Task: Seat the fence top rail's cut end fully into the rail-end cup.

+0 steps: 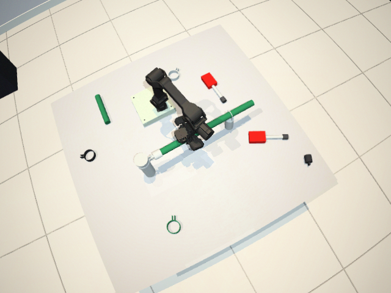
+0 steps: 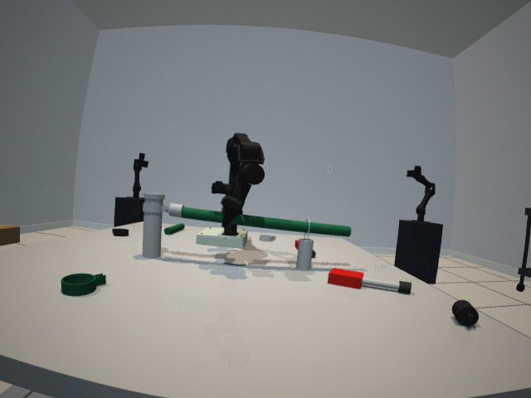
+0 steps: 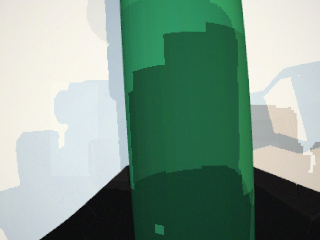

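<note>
The green top rail (image 1: 220,119) (image 2: 283,223) (image 3: 190,100) passes through the loop cap (image 1: 231,114) on the short post (image 1: 229,124) (image 2: 304,255). It slopes, with its post-side end higher in the exterior view. That end meets the mouth of the white rail-end cup (image 1: 156,154) (image 2: 175,209), roughly in line with it; how deep it sits inside is hidden. The cup hangs on the brace band (image 2: 153,207), up near the cap (image 1: 141,159) (image 2: 153,196) of the big post (image 1: 148,170) (image 2: 152,240). My gripper (image 1: 189,135) (image 2: 230,219) (image 3: 179,171) is shut on the rail between the posts.
Red-handled tools (image 1: 256,137) (image 1: 209,80) lie beyond the short post. A black fitting (image 1: 308,159) (image 2: 465,313), green ring (image 1: 173,233) (image 2: 79,284), black ring (image 1: 84,157), grey ring (image 1: 168,74) and short green rod (image 1: 102,109) (image 2: 174,228) lie farther out.
</note>
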